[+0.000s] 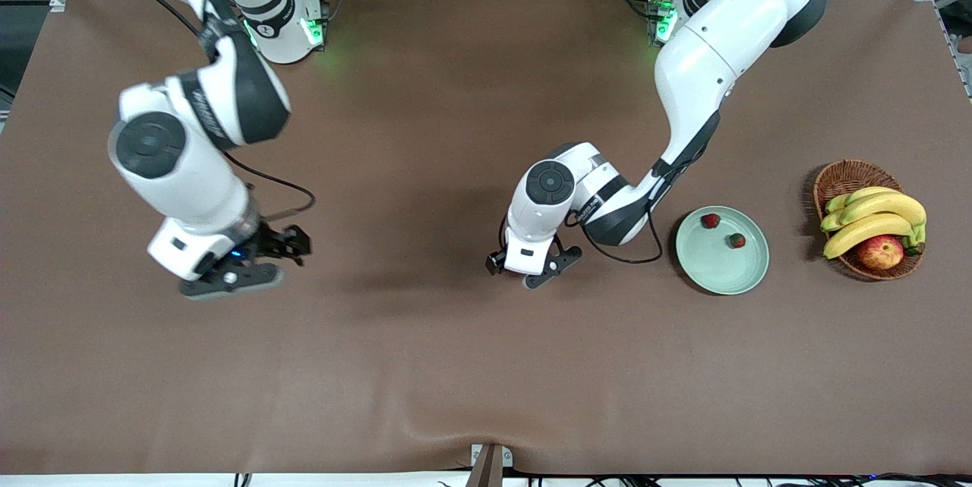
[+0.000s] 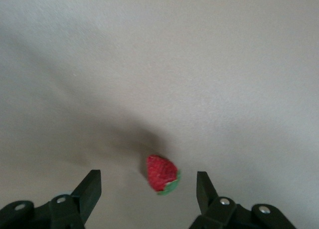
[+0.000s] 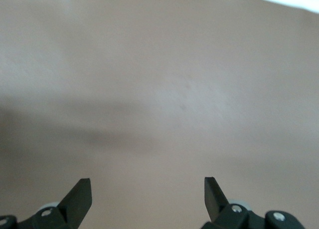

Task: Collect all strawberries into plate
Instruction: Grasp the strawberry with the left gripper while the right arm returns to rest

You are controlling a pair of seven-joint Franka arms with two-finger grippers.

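Two strawberries (image 1: 710, 220) (image 1: 736, 241) lie in the plate (image 1: 714, 274); beside it, away from the left gripper, a basket (image 1: 835, 177) holds bananas (image 1: 873, 217) and an apple (image 1: 880, 251). A third strawberry (image 2: 162, 174) lies on the table (image 1: 456, 365) under the left gripper (image 1: 535, 270) — fingers spread, the berry between them, untouched. The right gripper (image 1: 258, 263), well apart from the plate, moves with fingers spread. No writing is readable.
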